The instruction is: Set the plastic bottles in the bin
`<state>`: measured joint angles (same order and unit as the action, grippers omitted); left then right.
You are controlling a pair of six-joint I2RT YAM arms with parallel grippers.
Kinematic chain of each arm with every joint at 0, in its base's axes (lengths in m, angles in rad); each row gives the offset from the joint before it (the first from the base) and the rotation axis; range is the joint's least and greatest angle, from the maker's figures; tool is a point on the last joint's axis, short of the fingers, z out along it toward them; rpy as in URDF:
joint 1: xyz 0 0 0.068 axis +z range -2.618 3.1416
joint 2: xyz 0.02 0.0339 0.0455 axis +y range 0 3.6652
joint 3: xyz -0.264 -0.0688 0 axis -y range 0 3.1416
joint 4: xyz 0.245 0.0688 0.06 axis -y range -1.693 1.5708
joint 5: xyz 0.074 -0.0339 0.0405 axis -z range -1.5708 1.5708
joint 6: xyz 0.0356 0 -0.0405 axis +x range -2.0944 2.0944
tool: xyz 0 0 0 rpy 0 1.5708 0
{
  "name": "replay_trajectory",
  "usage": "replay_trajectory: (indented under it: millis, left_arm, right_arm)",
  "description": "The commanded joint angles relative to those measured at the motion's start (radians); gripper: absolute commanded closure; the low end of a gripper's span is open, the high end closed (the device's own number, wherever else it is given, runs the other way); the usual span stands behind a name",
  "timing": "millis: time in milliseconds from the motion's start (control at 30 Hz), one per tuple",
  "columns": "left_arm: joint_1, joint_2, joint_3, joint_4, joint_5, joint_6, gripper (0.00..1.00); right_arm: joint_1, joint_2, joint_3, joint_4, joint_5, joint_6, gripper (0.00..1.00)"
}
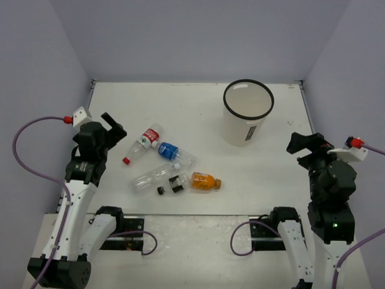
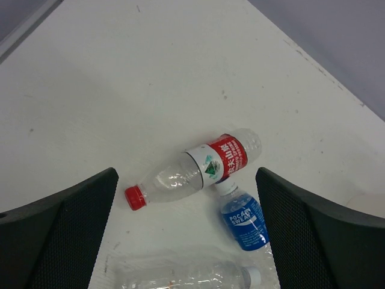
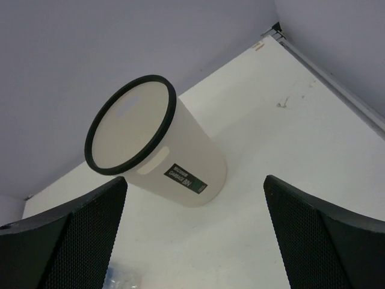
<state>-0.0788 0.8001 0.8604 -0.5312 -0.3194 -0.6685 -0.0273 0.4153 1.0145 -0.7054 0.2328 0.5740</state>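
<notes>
Nearest to us, the right fingers [image 3: 319,235] are spread wide and hold nothing, poised off the right side of the bin [image 1: 243,129] and nearer than it, turned toward its label. The left fingers [image 2: 66,229] are likewise spread apart and hold nothing, well to the left of the bin, over the counter [image 1: 198,108] beside the bottles. All five bottles lie on their sides on the counter, outside the bin, to its left and nearer than it. The ones farthest from the bin's back rim form a loose row: the plain clear bottle [image 1: 150,178], the black-labelled bottle [image 1: 174,184] close against it with its black cap at the near end, and the orange bottle [image 1: 204,181] just beside that, the closest of this row to the bin. Just behind them lies the blue-labelled bottle [image 1: 170,150], its white cap touching the red-capped bottle [image 1: 142,142], whose red cap points away from the bin. Farthest back we see the bin itself, standing upright on the counter with its black-rimmed mouth open upward and a small dark label on its near side, well apart from every bottle.
</notes>
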Motion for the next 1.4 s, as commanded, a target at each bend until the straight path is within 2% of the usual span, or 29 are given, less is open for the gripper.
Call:
replay_trajectory:
  millis: [0,100,267,433,533,567,633,667,800,900,967,1033,1167,1300,1367]
  left_arm:
    - [0.008,-0.011,0.032,0.002,0.018,0.012,0.00]
    - [0.007,-0.017,0.025,-0.008,-0.014,-0.010,0.00]
    - [0.007,-0.057,0.022,-0.018,-0.024,-0.012,0.00]
    - [0.007,-0.111,-0.008,0.012,-0.020,-0.018,0.00]
    - [0.007,-0.118,-0.010,0.016,-0.005,-0.022,0.00]
    - [0.007,-0.114,-0.009,0.019,0.020,-0.023,0.00]
    - [0.007,-0.098,-0.006,0.019,0.037,-0.023,0.00]
    - [0.007,-0.091,-0.002,0.017,0.046,-0.022,0.00]
    - [0.007,-0.065,-0.002,-0.004,0.049,-0.020,0.00]
    - [0.007,-0.059,-0.010,-0.005,0.085,-0.005,0.00]
    - [0.007,-0.059,-0.015,-0.007,0.112,0.005,0.00]
    - [0.007,-0.062,-0.021,-0.006,0.117,0.009,0.00]
    - [0.007,-0.064,-0.034,-0.003,0.134,0.017,0.00]
    - [0.007,-0.064,-0.027,-0.006,0.176,0.038,0.00]
    - [0.008,-0.064,-0.022,-0.007,0.208,0.051,0.00]
  right_arm:
    - [-0.003,-0.001,0.004,0.076,-0.242,-0.111,0.01]
    - [-0.003,0.000,-0.003,0.137,-0.482,-0.155,0.01]
    - [0.000,0.089,0.012,0.203,-0.878,-0.165,0.01]
    - [0.058,0.082,0.014,0.246,-0.987,-0.172,0.01]
    - [0.124,0.115,0.024,0.243,-0.985,-0.172,0.01]
    - [0.218,0.166,0.032,0.259,-0.969,-0.172,0.01]
    - [0.351,0.219,0.048,0.274,-0.823,-0.185,0.01]
    - [0.510,0.283,0.083,0.276,-0.750,-0.217,0.01]
    - [0.807,0.472,0.188,0.228,-0.498,-0.328,0.01]
    - [0.863,0.583,0.171,0.206,-0.363,-0.378,0.01]
    - [0.865,0.632,0.131,0.213,-0.342,-0.414,0.01]
    - [0.865,0.680,0.088,0.226,-0.359,-0.460,0.01]
    - [0.865,0.790,-0.024,0.329,-0.490,-0.556,0.01]
    - [0.865,0.905,-0.078,0.479,-0.473,-0.618,0.01]
    - [0.866,0.956,-0.078,0.487,-0.468,-0.644,0.01]
